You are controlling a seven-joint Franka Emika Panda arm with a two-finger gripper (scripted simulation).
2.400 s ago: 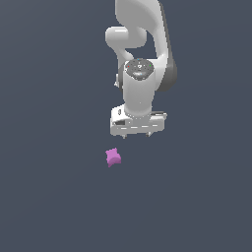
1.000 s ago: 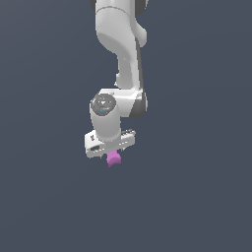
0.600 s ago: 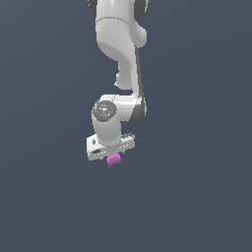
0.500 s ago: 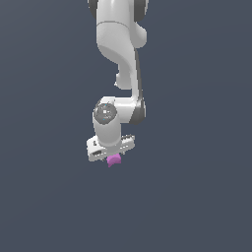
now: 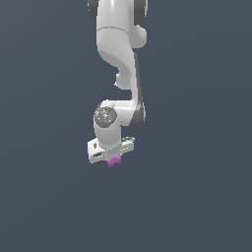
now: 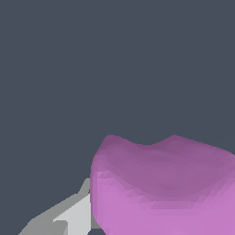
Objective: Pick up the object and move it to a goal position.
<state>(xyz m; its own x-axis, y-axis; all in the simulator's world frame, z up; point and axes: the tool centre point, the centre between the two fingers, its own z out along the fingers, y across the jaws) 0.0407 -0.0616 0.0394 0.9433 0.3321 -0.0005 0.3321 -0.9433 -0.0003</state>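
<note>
The object point(image 5: 114, 161) is a small magenta-pink lump resting on the dark grey floor, and only its lower edge shows below the white gripper point(image 5: 111, 156). The gripper hangs straight down over it, with the hand bar directly above it. In the wrist view the object point(image 6: 165, 188) fills the frame's lower right, showing its concave top edge. One grey-white finger point(image 6: 69, 218) lies right against the object's side. The other finger is hidden, so the jaw gap cannot be read.
The white Panda arm point(image 5: 120, 59) comes down from above in the exterior view. A plain dark grey surface point(image 5: 197, 197) lies all around it, with no other object in view.
Since 2.4 s ago the gripper has swung over the object and lowered onto it. Over the last half second it has hardly moved, and the object stays in place.
</note>
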